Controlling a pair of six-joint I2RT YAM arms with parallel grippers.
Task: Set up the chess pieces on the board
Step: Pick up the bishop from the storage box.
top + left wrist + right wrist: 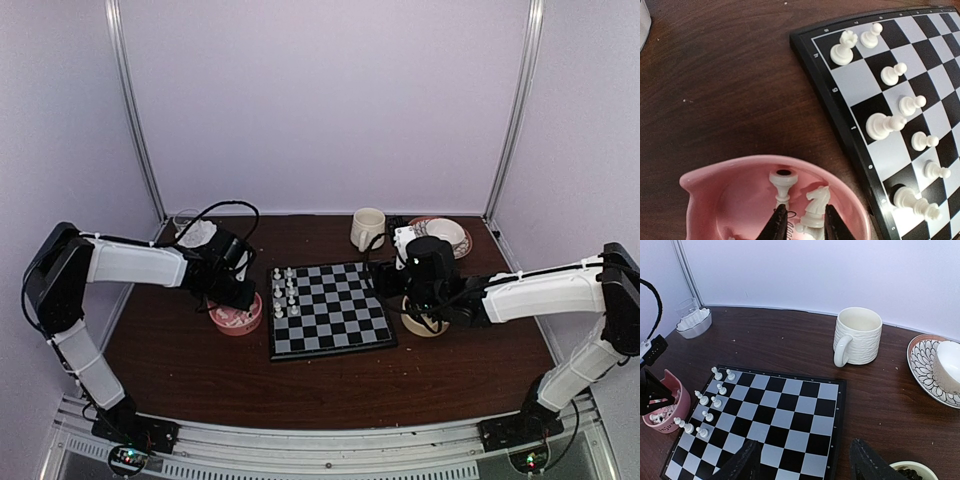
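The board (335, 315) lies mid-table with several white chess pieces (285, 293) standing on its two left files; they also show in the left wrist view (885, 125) and the right wrist view (710, 401). My left gripper (236, 300) is down inside a pink bowl (730, 185), open, its fingers on either side of a white knight (818, 204). Another white piece (782, 183) lies beside it. My right gripper (805, 470) is open and empty above the board's right edge (840, 415). A cream bowl (927, 469) holds black pieces.
A cream mug (367, 228) and a patterned saucer with a cup (445, 236) stand behind the board. A glass and a white dish (192, 226) sit at the back left. The pink bowl (250, 322) touches the board's left side; the cream bowl (425, 326) sits right of the board.
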